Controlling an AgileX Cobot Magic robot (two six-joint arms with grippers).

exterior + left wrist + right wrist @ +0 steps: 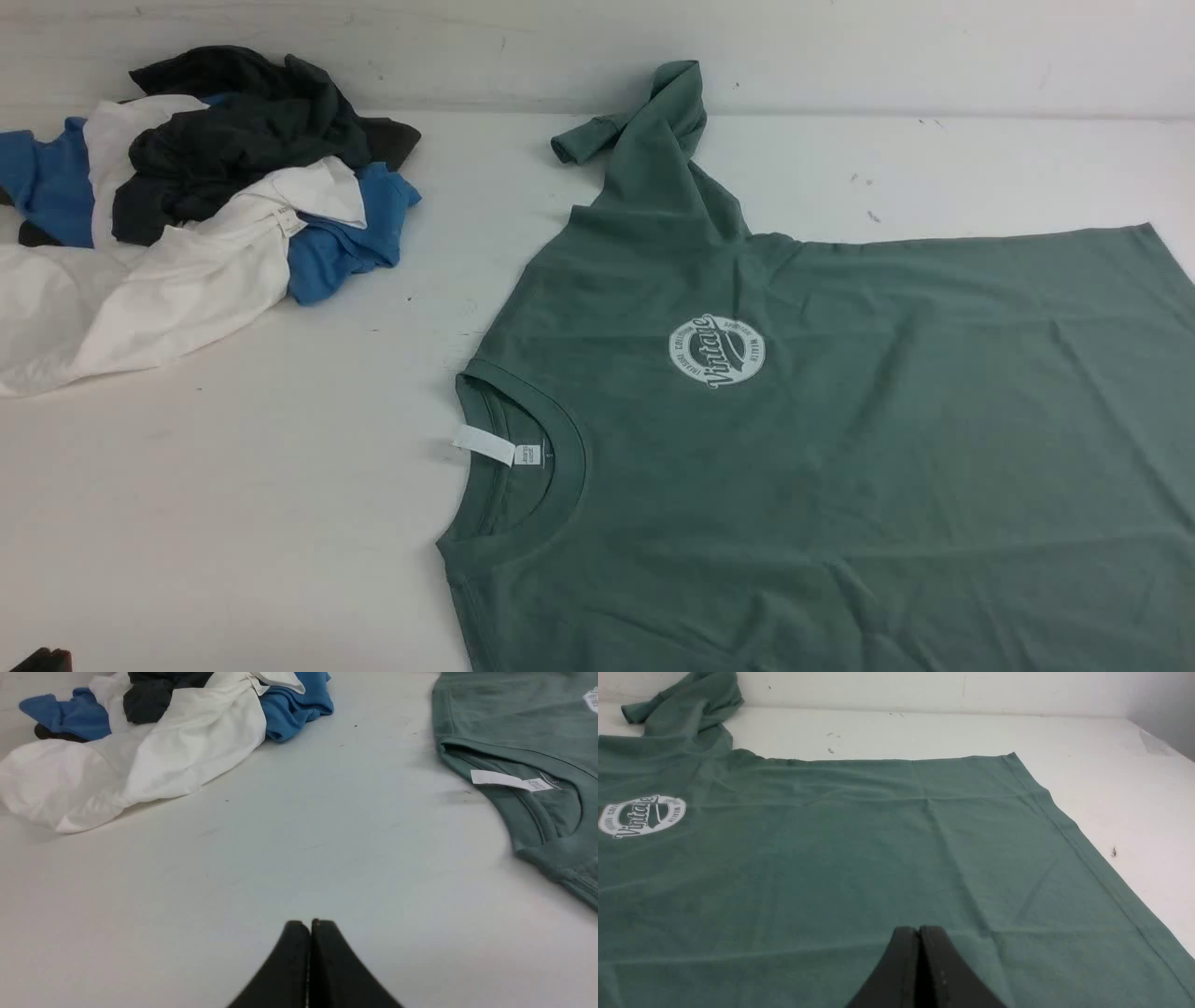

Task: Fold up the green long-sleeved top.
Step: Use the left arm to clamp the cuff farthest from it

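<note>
The green long-sleeved top lies spread flat on the white table, neck to the left, hem to the right. Its white neck tag and round white "Vintage" print face up. One sleeve is bunched up against the back wall. My left gripper is shut and empty, over bare table left of the collar. Above the top's body, near the hem, my right gripper is shut with nothing held. Only a dark corner of the left arm shows in the front view.
A heap of blue, white and black garments lies at the back left of the table. The wall runs along the back edge. In the right wrist view the table's right corner meets a side wall.
</note>
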